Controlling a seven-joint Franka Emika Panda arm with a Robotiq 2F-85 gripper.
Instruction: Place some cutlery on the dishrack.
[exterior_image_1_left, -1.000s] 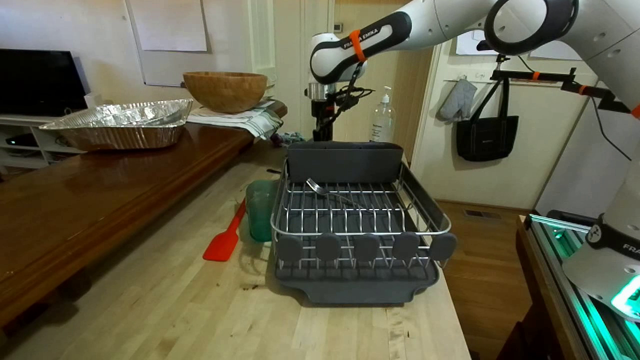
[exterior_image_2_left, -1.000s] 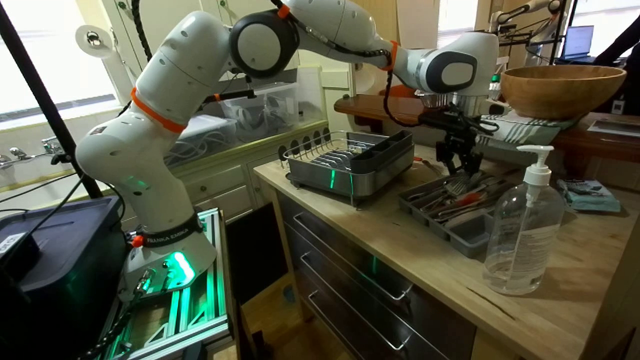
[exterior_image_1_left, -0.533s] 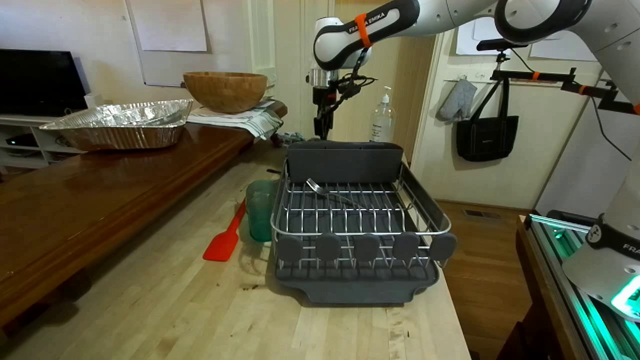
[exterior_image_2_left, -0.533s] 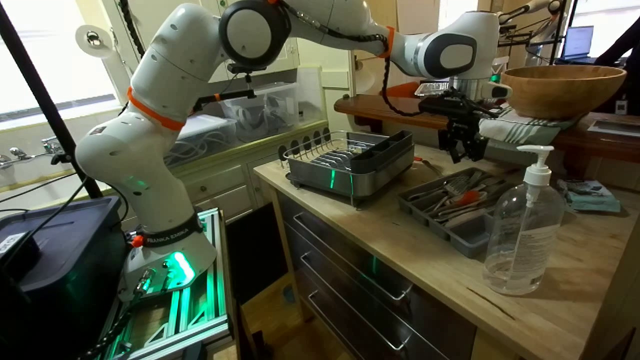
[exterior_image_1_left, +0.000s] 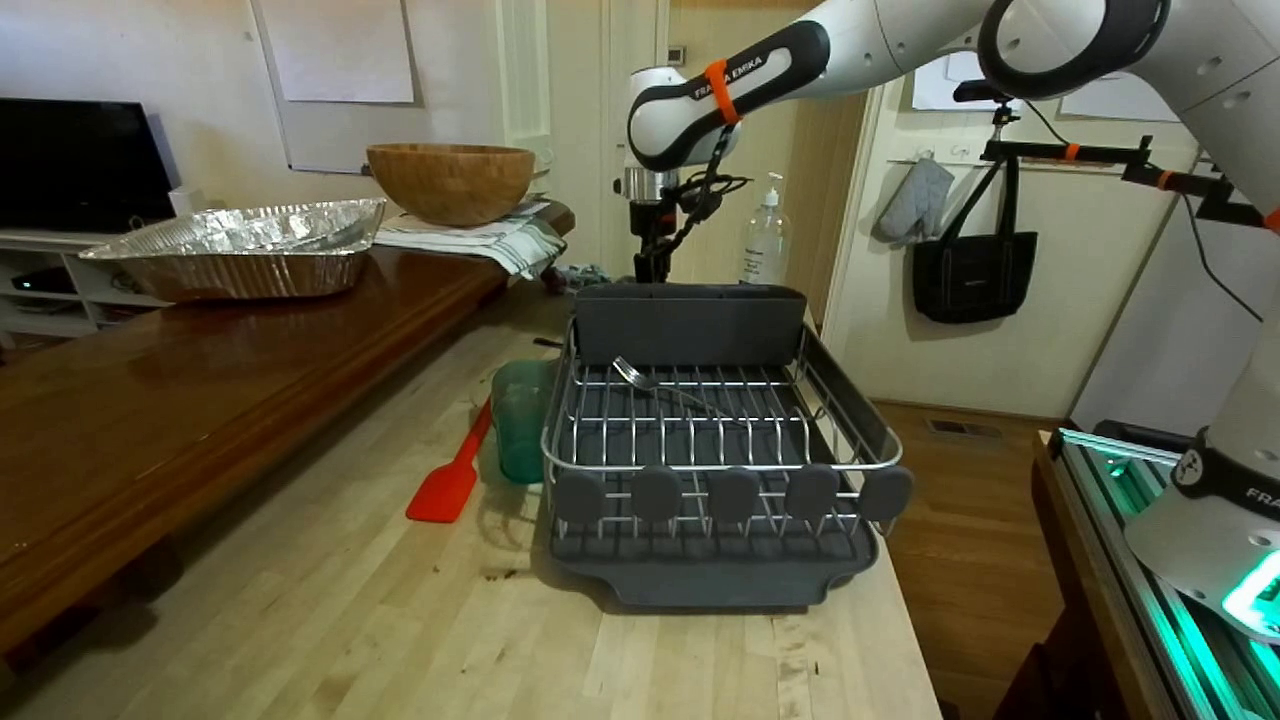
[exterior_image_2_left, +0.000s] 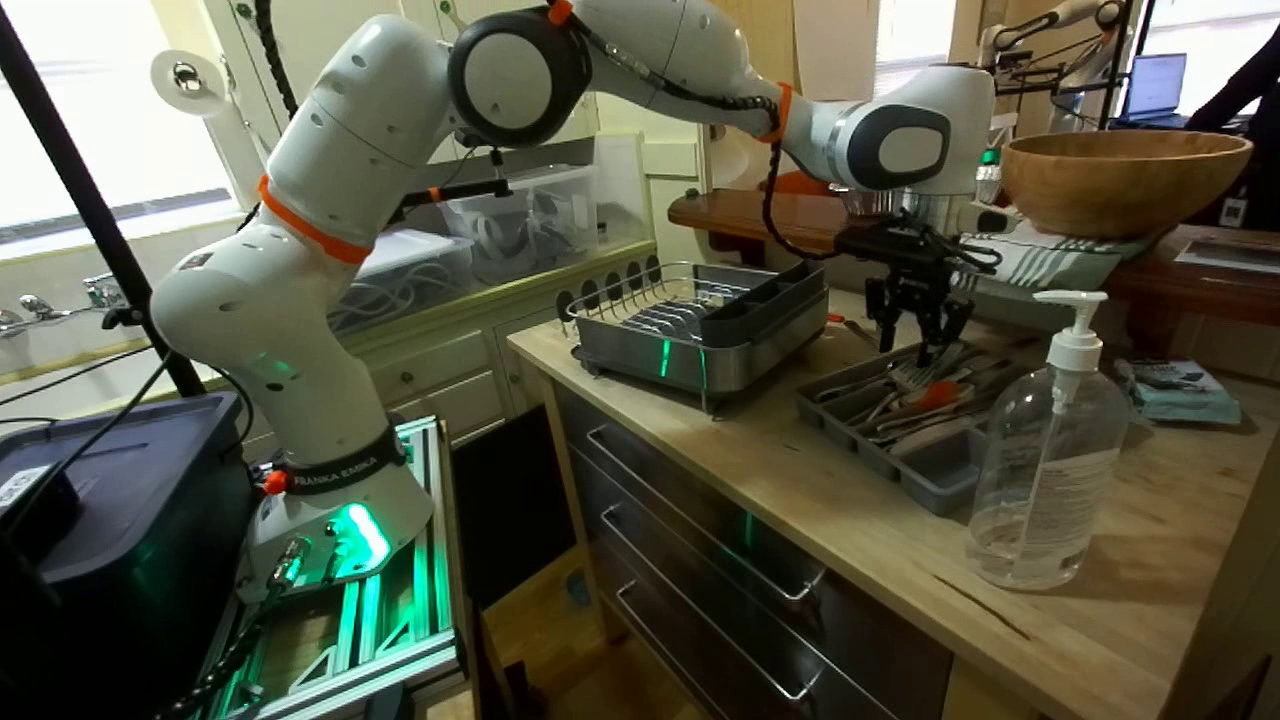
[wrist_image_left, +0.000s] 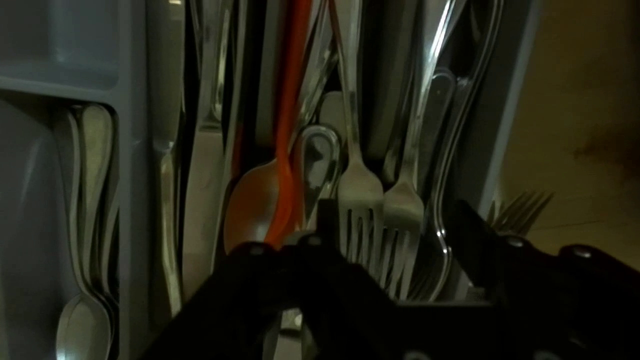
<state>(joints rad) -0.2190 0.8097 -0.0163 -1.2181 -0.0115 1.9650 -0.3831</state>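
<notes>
On the table (exterior_image_2_left: 760, 445) stands the dishrack (exterior_image_2_left: 632, 345); in an exterior view one fork (exterior_image_1_left: 640, 379) lies across its wires, tines toward 10 o'clock, so one piece counts as done. At about the rack's 4 o'clock, in an exterior view, the cutlery tray (exterior_image_2_left: 862, 446) looks well stocked, so more could follow. Above, the fingers (wrist_image_left: 470, 240) stand well apart over two forks (wrist_image_left: 361, 192), apparently holding nothing.
</notes>
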